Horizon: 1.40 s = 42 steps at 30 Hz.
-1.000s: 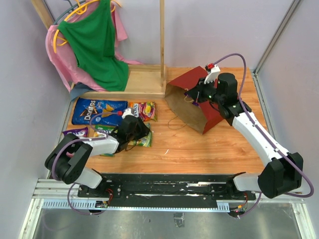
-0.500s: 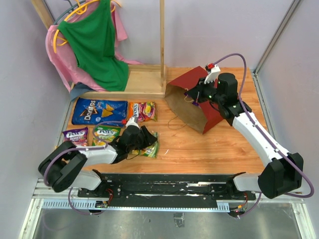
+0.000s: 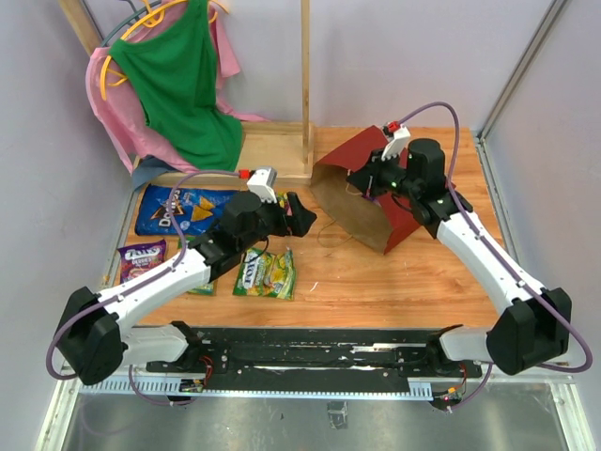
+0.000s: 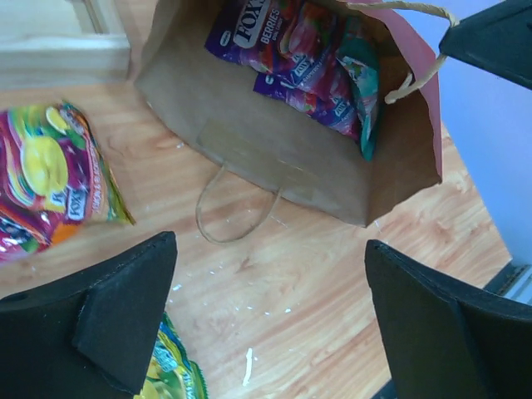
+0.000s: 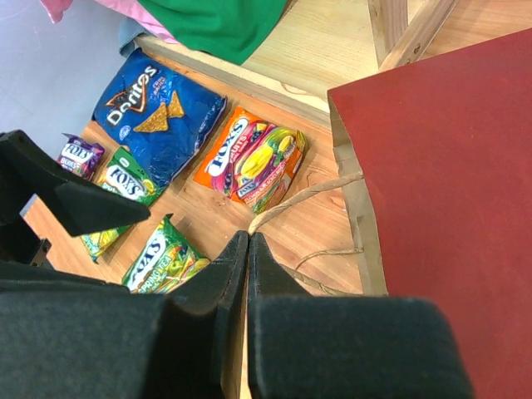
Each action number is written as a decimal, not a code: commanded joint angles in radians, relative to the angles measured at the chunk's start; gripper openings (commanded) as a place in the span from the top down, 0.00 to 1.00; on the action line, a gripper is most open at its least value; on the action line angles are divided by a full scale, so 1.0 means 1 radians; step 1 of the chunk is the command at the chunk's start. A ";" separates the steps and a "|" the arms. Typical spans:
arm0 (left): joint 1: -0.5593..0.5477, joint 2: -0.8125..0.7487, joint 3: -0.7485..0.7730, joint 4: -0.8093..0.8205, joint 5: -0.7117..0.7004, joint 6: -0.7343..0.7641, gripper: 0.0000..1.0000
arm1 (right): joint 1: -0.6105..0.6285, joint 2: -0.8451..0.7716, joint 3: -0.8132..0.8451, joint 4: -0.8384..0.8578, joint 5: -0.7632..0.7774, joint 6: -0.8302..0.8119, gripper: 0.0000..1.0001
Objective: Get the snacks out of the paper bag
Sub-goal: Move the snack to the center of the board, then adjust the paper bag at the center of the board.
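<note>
Snacks [image 4: 291, 58] remaining, purple Fox's + a teal pack [image 4: 366, 91], sit deep in paper bag [image 4: 274, 158], which lies on its side, mouth twd left gripper [image 4: 274, 332]; its jaws are wide apart, nothing held. Pkts prob. light, glossy, slippery: pinch a flat edge seam. Right gripper [image 5: 248, 245] is closed on upper cord handle [image 5: 307, 195], propping mouth open. Loose lower handle [image 4: 237, 208] + soft bag wall could snag. Doritos bag [image 5: 158, 104] is already out on table [image 3: 376, 282].
</note>
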 commanded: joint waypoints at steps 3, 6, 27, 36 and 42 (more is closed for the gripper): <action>-0.006 0.043 0.047 -0.072 -0.013 0.162 0.00 | 0.018 -0.129 -0.045 -0.016 -0.003 0.069 0.99; -0.006 0.056 0.061 -0.076 -0.006 0.176 0.00 | 0.009 -0.192 -0.078 -0.067 0.017 0.071 0.99; -0.015 0.290 0.391 -0.039 0.348 0.471 0.00 | -0.299 -0.394 -0.216 -0.147 -0.131 0.206 0.58; -0.046 0.358 0.412 -0.071 0.454 0.667 0.00 | -0.299 -0.498 -0.200 -0.125 -0.118 0.216 0.08; -0.064 0.346 0.408 -0.201 0.378 0.669 0.00 | -0.300 -0.498 -0.214 -0.173 -0.077 0.206 0.06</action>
